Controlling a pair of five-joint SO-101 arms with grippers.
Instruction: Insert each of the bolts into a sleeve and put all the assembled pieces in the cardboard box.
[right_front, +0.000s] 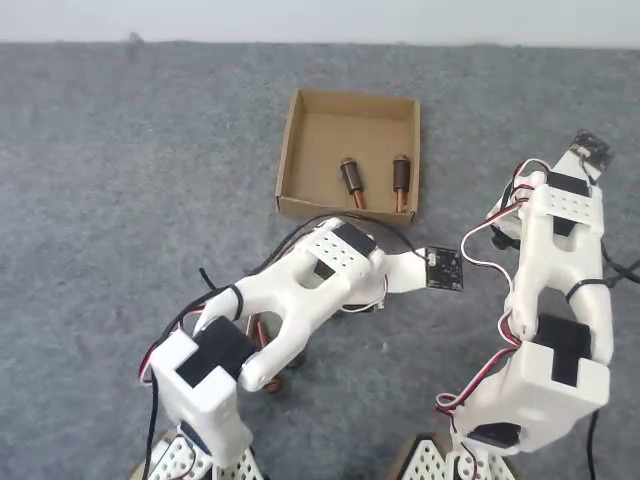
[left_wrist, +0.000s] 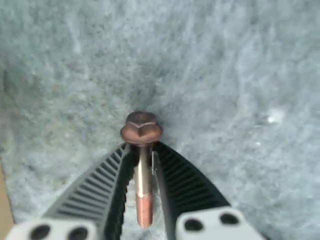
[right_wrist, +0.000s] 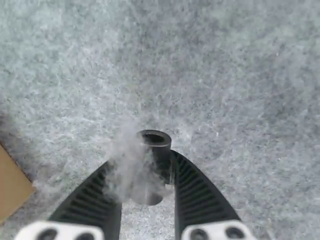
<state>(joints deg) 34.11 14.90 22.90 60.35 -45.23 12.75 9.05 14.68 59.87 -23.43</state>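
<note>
My left gripper (left_wrist: 141, 146) is clamped on the bolt (left_wrist: 143, 170), shank along the jaws with head outermost, my right gripper (right_wrist: 141, 160) pinches the sleeve (right_wrist: 159, 154), bore mouth facing away, so I judge their axes must meet before the cardboard box (right_front: 290, 150) beyond

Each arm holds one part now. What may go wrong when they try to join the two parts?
1. The left end effector grips the bolt on its thin shank alone, so the bolt may pivot or slip when pushed.
2. The sleeve in the right end effector has a narrow bore; an off-axis bolt might hit its rim and push it out of the grip.
</note>
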